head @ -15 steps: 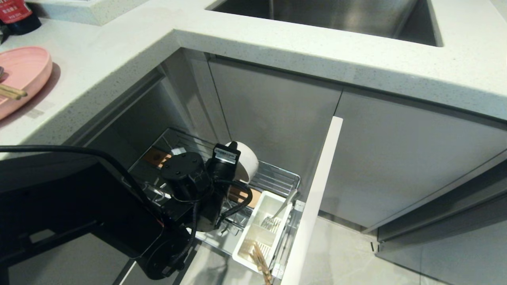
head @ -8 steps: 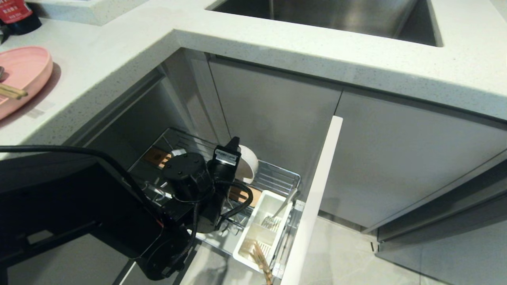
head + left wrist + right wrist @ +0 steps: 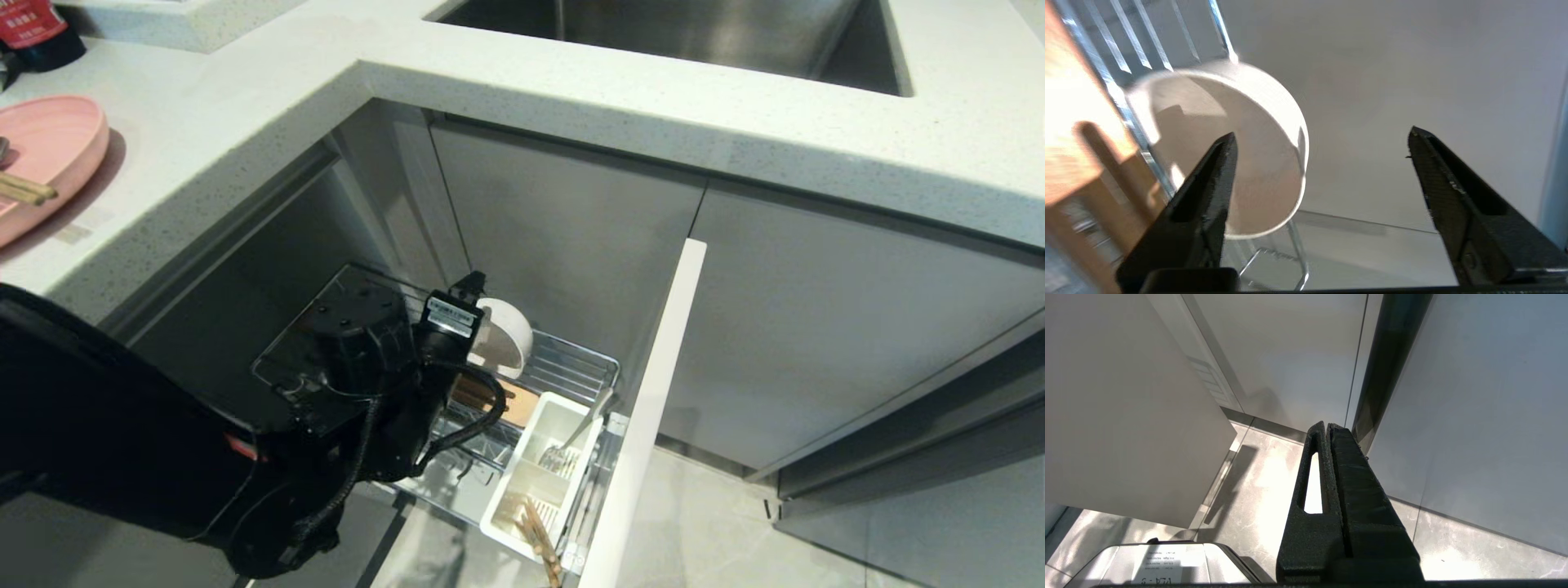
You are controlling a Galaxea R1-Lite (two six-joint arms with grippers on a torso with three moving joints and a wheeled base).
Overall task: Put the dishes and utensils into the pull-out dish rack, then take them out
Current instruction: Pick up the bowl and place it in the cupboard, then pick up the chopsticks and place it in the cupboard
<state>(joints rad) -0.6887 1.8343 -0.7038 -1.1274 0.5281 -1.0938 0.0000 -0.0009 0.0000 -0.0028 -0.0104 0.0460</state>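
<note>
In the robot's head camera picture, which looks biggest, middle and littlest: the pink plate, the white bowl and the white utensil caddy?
1. White utensil caddy.
2. Pink plate, though the picture edge cuts it off, so the first two places are unsure.
3. White bowl, partly hidden behind the left gripper.

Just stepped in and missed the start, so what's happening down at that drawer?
The left gripper, jaws wide open, is at the small white bowl, which stands on edge in the chrome wire pull-out dish rack. The flat pale-pink plate sits on the counter. The right gripper hangs shut near the floor.
</note>
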